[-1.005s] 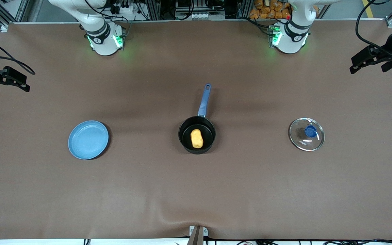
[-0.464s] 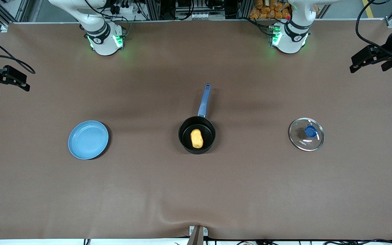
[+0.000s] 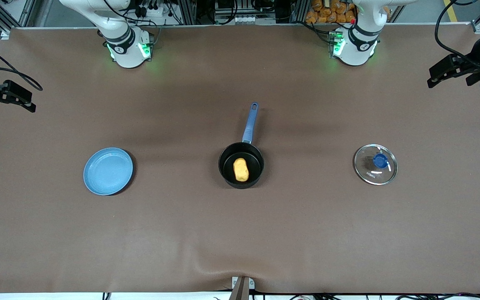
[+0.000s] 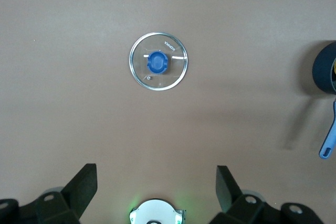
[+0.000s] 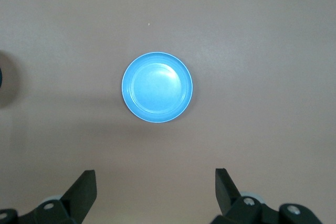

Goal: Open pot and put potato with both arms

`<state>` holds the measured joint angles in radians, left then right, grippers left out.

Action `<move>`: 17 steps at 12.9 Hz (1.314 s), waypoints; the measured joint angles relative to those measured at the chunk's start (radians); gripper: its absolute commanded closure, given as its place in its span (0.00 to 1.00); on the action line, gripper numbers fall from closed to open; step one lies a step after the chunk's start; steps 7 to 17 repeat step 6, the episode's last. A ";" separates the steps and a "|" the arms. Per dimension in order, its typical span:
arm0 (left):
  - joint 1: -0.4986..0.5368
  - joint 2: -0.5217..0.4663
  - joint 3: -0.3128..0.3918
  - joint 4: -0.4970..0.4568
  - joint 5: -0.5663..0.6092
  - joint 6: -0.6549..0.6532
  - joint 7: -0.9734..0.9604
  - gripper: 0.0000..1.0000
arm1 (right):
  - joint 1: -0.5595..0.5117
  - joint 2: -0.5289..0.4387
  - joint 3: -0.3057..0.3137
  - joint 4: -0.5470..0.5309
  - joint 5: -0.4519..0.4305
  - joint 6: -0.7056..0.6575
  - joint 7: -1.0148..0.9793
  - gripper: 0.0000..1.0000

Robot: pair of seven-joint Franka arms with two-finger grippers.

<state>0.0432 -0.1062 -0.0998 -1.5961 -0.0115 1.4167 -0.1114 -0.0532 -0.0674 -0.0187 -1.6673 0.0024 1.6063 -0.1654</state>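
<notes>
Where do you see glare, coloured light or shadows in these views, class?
Front view: green light glows on the table by both arm bases; white glints cross the glass lid; a soft shadow lies beside the plate. Left wrist view: the pot casts a faint handle shadow. Right wrist view: the plate has a pale sheen.

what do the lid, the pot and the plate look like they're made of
Lid: clear glass with a shiny metal rim and a blue knob, likely plastic; the table shows through it.
Pot: black, matte inside, probably coated metal; its blue handle looks like plastic.
Plate: light blue, smooth and slightly glossy; plastic or glazed ceramic, hard to say.
</notes>
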 measured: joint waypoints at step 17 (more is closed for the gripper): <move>0.000 0.000 -0.001 0.000 0.000 -0.007 -0.007 0.00 | -0.020 0.000 -0.001 0.000 -0.011 0.025 0.000 0.00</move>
